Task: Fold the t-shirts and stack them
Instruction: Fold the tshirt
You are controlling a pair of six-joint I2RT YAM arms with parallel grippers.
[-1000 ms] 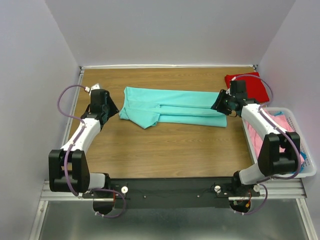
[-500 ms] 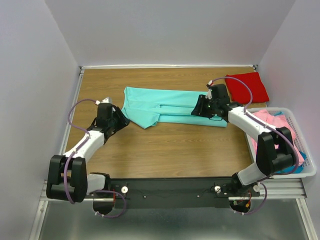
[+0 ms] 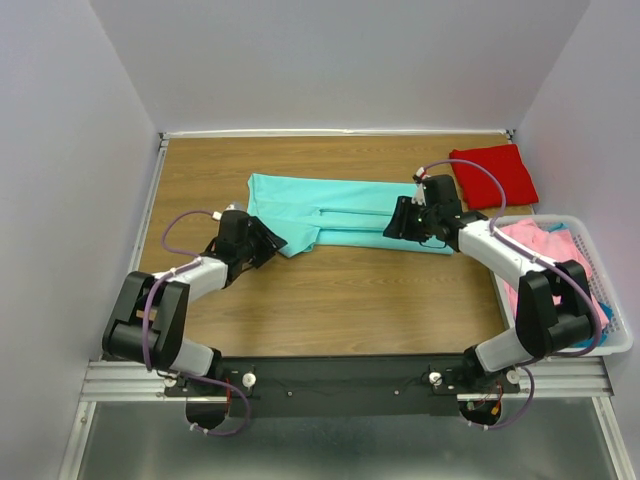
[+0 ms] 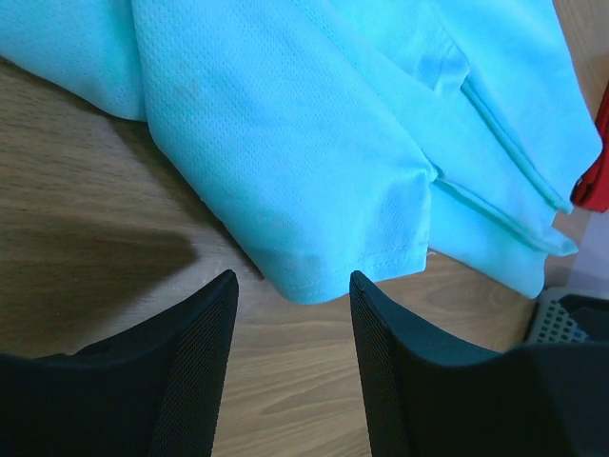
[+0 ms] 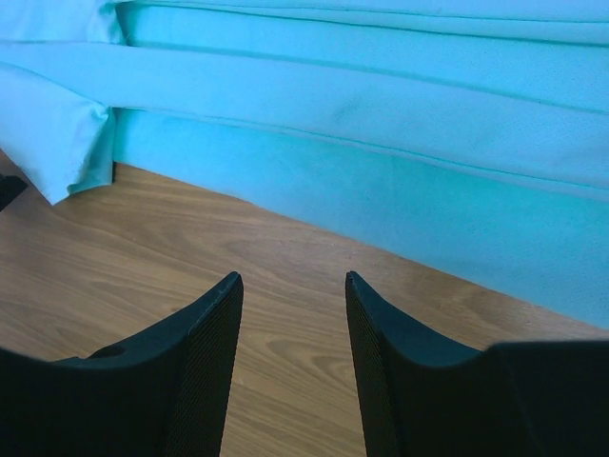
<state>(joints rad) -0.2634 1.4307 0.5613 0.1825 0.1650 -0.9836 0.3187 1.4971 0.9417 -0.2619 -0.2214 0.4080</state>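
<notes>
The aqua-teal t-shirt (image 3: pixel 340 212) lies folded into a long strip across the middle of the table. It also shows in the left wrist view (image 4: pixel 314 143) and the right wrist view (image 5: pixel 381 114). My left gripper (image 3: pixel 272 240) is open and empty, low at the shirt's near-left corner, its tips (image 4: pixel 293 281) just short of the hem. My right gripper (image 3: pixel 400 222) is open and empty over the shirt's near edge at the right; between its tips (image 5: pixel 293 278) there is bare wood. The red t-shirt (image 3: pixel 492 172) lies folded at the back right.
A white plastic basket (image 3: pixel 610 345) at the right table edge holds pink (image 3: pixel 535 245) and blue-teal (image 3: pixel 596 325) cloth. Grey walls close in the table on the left, back and right. The black rail with the arm bases runs along the near edge.
My left gripper has moved right and nearer, up to the shirt's near-left corner. My right gripper has moved left from the red shirt along the aqua-teal shirt's near edge.
</notes>
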